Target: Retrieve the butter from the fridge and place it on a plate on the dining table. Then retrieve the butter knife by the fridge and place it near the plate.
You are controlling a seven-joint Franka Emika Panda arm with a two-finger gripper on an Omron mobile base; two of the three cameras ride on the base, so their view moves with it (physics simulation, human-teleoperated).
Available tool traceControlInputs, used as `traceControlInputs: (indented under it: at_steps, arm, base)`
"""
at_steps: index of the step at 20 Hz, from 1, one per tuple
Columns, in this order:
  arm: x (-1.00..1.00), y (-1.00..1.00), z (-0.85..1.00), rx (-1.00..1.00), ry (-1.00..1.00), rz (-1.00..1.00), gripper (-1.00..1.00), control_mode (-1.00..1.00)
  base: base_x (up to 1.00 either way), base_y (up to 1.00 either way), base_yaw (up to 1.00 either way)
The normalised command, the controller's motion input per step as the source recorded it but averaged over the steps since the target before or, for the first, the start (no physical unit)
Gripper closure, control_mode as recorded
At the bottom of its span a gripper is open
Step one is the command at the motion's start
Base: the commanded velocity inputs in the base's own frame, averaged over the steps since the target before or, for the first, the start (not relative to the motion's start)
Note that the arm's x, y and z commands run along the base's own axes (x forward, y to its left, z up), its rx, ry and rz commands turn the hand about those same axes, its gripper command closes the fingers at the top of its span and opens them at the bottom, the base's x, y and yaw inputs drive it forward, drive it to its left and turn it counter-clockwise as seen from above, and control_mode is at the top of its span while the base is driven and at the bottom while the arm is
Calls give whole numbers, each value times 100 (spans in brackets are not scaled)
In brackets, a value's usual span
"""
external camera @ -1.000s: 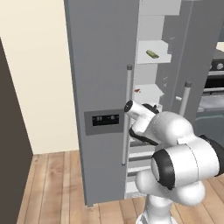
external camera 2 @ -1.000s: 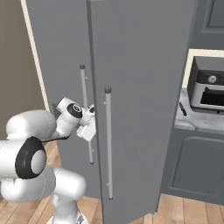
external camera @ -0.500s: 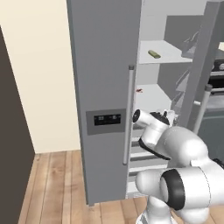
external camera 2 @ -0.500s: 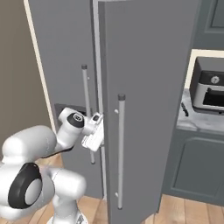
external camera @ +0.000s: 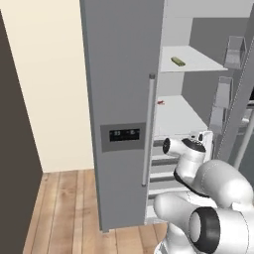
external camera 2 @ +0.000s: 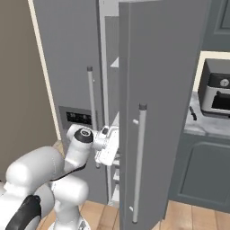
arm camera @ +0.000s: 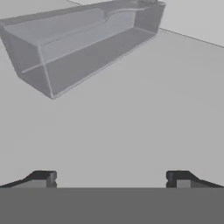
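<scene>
Left base view. The fridge (external camera: 124, 99) stands with its right-hand door swung open, exposing white shelves. The butter (external camera: 178, 61), a small pale stick, lies on the upper shelf (external camera: 198, 62), its long axis running from about 10 o'clock to 4 o'clock in this picture. A small red item (external camera: 160, 102) sits at the back left of the shelf below. The gripper (external camera: 207, 139) is at the lower part of the opening, beside the drawers, just inside the open door. From the gripper, the butter lies toward 11 o'clock and well apart: up one or two shelf levels and slightly to the left. This vertical offset is judged to be the relation the coming reach depends on.

Right base view. The open door (external camera 2: 161, 90) with its long bar handle (external camera 2: 139, 161) hides most of the interior. The gripper (external camera 2: 110, 148) sits in the gap between the two doors, at 9 o'clock from the bar handle. A countertop appliance (external camera 2: 215, 90) stands on the table (external camera 2: 202, 128) at 3 o'clock, and a slim dark object, probably the butter knife (external camera 2: 193, 113), lies on that table close to the fridge.

Hand view. The two fingertips (arm camera: 41, 178) stand wide apart with nothing between them, so the gripper is released and empty. Ahead is a plain grey surface and a translucent door bin (arm camera: 87, 43) toward 11 o'clock.
</scene>
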Motion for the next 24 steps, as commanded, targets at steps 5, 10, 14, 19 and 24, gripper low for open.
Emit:
traceControlInputs:
  at_steps: [5,10,14,19,24]
  arm:
    - [0,-100,16,0,20,-13,-100,-100]
    - [0,-100,12,1,27,-16,-100,-100]
    - [5,-100,8,2,29,-17,-100,-100]
    - [6,-89,8,14,17,-6,-100,-100]
    - [-19,39,18,12,0,5,-100,-100]
  base:
    - [0,0,0]
    - [0,0,0]
    - [0,0,0]
    - [0,0,0]
    - [0,0,0]
